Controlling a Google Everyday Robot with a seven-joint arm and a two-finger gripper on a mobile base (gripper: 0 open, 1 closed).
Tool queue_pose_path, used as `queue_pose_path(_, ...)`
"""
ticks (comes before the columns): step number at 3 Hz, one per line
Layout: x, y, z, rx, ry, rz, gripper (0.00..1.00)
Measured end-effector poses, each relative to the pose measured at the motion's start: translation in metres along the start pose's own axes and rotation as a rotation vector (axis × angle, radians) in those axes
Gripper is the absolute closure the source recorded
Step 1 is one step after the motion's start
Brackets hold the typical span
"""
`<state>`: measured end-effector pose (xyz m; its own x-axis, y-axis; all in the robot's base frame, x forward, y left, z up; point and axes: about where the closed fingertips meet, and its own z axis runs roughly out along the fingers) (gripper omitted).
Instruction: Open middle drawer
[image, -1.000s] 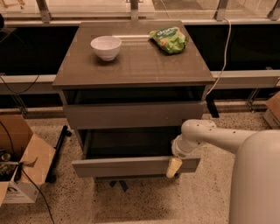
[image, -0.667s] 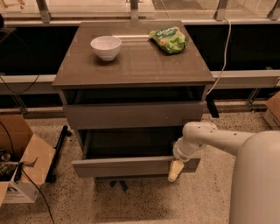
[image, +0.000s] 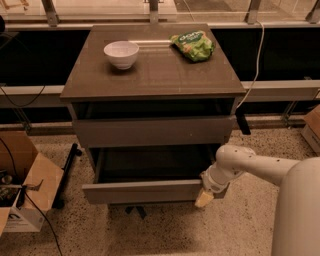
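The dark wooden cabinet has a partly open upper drawer. Below it a drawer is pulled out, with its grey front forward and its dark inside showing. Any drawer beneath it is hidden. My gripper, on the white arm coming in from the right, is at the right end of the pulled-out drawer's front, touching or just in front of it.
A white bowl and a green snack bag lie on the cabinet top. An open cardboard box sits on the floor at the left, with a black bar beside it. A white cable hangs at the right.
My gripper has shifted slightly down and toward the camera along the right end of the drawer front. The drawer front looks almost unmoved.
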<state>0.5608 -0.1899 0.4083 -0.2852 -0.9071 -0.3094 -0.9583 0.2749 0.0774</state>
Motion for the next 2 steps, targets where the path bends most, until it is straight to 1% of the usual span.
queue_pose_path(1, 0.0034, 0.0024, -0.0015, -0.001, 0.002, 0.007, 0.62)
queue_pose_path(2, 0.0035, 0.0025, -0.0015, -0.001, 0.002, 0.007, 0.64)
